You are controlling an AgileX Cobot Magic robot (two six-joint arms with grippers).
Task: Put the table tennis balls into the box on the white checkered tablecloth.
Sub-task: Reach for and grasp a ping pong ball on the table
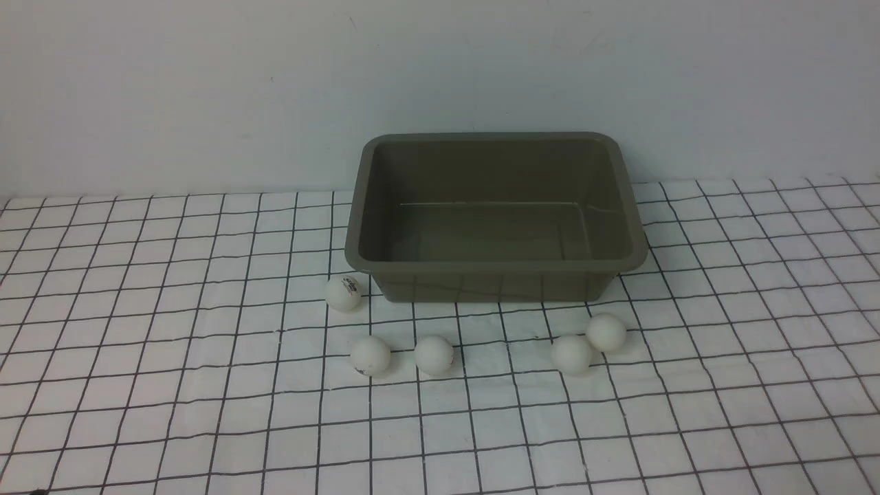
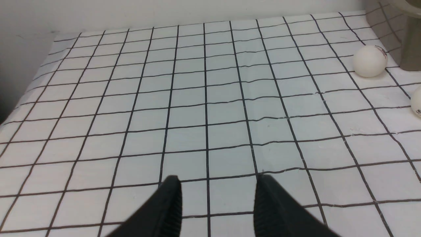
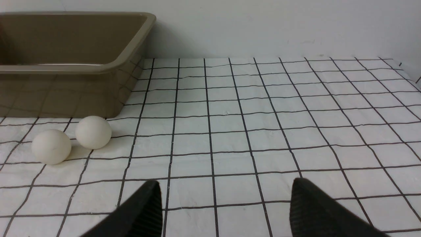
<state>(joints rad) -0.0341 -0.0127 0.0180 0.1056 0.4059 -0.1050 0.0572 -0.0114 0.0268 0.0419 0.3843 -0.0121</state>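
Several white table tennis balls lie on the white checkered tablecloth (image 1: pixel 172 344) in front of the olive-grey box (image 1: pixel 495 267), which holds nothing. One ball (image 1: pixel 343 293) sits by the box's front left corner, two (image 1: pixel 370 355) (image 1: pixel 434 355) lie nearer me, and two (image 1: pixel 571 354) (image 1: pixel 606 333) touch at the right. Neither gripper shows in the front view. My left gripper (image 2: pixel 217 184) hovers over bare cloth, jaws apart and empty, with a marked ball (image 2: pixel 369 61) far off beside the box corner (image 2: pixel 411 49). My right gripper (image 3: pixel 225 194) stands wide open and empty, away from the touching pair (image 3: pixel 93 132) (image 3: pixel 51 146).
A plain pale wall rises right behind the box. The cloth's edge (image 2: pixel 19 98) drops off on the left side in the left wrist view. Another ball (image 2: pixel 416 102) is cut off by that view's edge.
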